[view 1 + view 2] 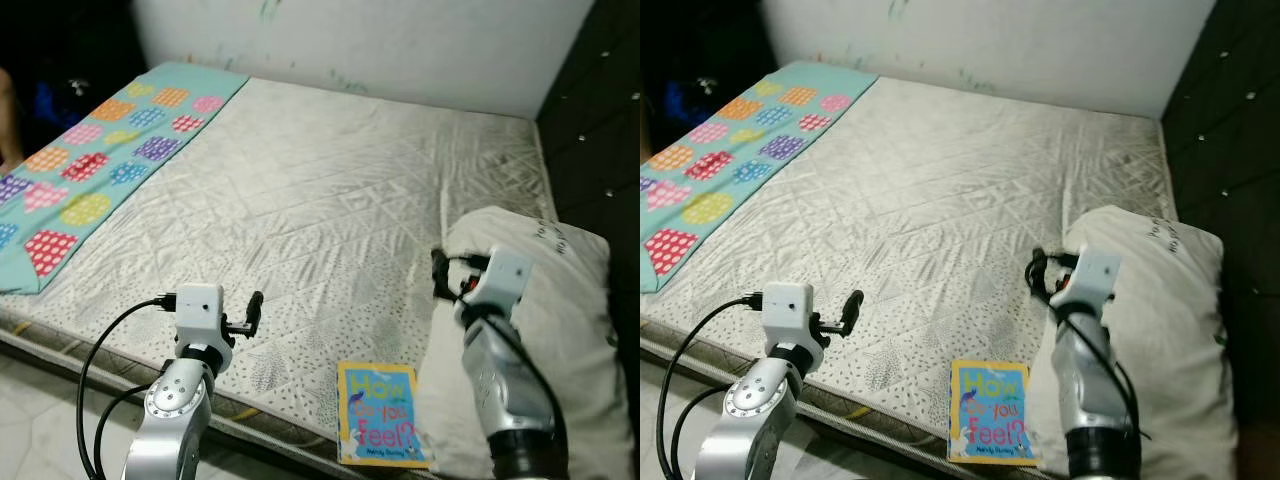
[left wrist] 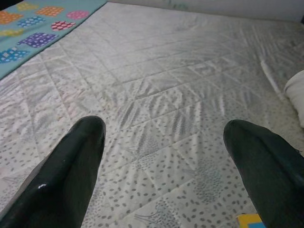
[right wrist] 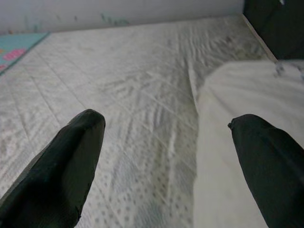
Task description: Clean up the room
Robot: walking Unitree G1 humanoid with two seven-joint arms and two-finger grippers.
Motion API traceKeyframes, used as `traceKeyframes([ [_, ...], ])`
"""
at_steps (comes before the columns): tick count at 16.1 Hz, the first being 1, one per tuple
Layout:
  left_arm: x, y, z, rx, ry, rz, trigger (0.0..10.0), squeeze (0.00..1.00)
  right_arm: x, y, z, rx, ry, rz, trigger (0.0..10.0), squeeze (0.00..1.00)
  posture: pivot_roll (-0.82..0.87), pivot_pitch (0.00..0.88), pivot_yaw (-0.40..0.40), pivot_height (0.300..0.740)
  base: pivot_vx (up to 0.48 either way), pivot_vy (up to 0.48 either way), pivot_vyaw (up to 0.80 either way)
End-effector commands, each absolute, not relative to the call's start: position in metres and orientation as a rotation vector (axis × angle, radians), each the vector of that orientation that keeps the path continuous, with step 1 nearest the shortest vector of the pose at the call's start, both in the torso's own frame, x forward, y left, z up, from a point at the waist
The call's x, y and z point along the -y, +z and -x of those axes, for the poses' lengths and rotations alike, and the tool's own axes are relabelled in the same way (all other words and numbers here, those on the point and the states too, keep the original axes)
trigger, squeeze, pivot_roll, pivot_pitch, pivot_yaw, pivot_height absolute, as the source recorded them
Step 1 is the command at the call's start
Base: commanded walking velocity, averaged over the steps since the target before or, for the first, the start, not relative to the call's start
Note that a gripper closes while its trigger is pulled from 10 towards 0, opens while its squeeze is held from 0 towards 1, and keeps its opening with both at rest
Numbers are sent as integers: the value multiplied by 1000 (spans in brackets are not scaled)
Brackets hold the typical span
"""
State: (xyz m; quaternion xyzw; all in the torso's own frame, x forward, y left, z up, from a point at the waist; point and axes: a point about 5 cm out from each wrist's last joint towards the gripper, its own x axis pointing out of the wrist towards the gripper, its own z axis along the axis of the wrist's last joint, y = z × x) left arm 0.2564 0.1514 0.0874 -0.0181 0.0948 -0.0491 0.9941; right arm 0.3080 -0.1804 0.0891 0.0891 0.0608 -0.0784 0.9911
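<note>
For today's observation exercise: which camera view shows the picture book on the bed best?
The left eye view: the book lies whole at the mattress's near edge beside the pillow, title readable. The right eye view shows it as fully, slightly smaller. The left wrist view catches a yellow and blue corner; the right wrist view shows mattress and pillow.

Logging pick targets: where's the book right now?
In the left eye view the book lies flat on the mattress at its near edge, right of centre, against the white pillow and just left of the right arm.
</note>
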Motion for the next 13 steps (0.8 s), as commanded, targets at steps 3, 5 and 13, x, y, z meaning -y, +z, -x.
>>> traceKeyframes([
  [3,-150,88,-259,-191,-99,50,10000,0,176,92,-306,-113,-155,-192,10000,0,-83,0,-1,740,0,0,-800],
  [5,-149,87,-259,-195,-102,52,10000,0,177,93,-307,-109,-148,-182,10000,0,-79,0,-7,740,0,139,-800],
  [13,-150,86,-258,-196,-90,44,10000,0,176,95,-313,-96,-136,-174,10000,0,-66,0,-18,740,0,100,-355],
])
